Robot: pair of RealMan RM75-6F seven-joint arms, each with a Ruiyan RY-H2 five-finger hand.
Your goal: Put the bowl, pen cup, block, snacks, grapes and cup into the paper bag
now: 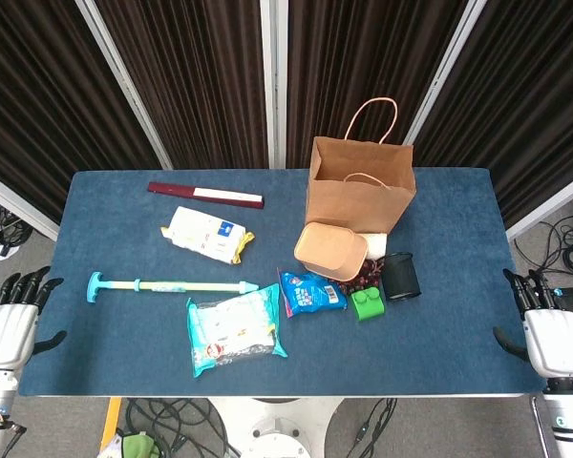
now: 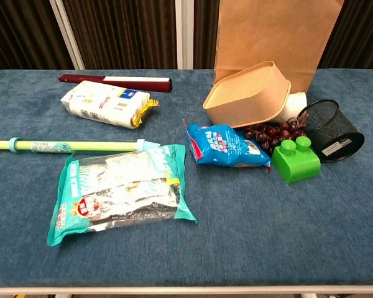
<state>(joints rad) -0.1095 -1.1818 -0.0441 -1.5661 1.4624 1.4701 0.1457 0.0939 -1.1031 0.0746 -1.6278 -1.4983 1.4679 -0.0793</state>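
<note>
- Six things are to go into the paper bag (image 1: 360,186), and as far as both views show, none is in yet; the bag stands upright at the far side of the worktop (image 1: 124,363), though its inside is hidden.
- The bowl (image 2: 248,94) lies tilted just in front of the bag, leaning over the grapes (image 2: 273,133) and touching a white cup (image 2: 295,105) lying behind it.
- The pen cup (image 2: 331,130), black mesh, lies on its side to the right of the grapes.
- The green block (image 2: 296,160) sits just in front of the grapes, beside the pen cup.
- The blue snacks (image 2: 227,148) packet lies left of the block, near the bowl.
- The left hand (image 1: 10,320) hangs off the left edge of the worktop, holding nothing, fingers loosely apart.
- The right hand (image 1: 549,334) waits off the right edge, also holding nothing; its fingers look spread, but the angle is poor.
- Other items lie to the left: a teal packet (image 2: 121,198) right beside the snacks, a white packet (image 2: 105,104), a long stick (image 2: 68,146) and a dark red flat case (image 2: 115,81).
- Judgement: the whole job remains, and the right hand is nearer the cluster.
</note>
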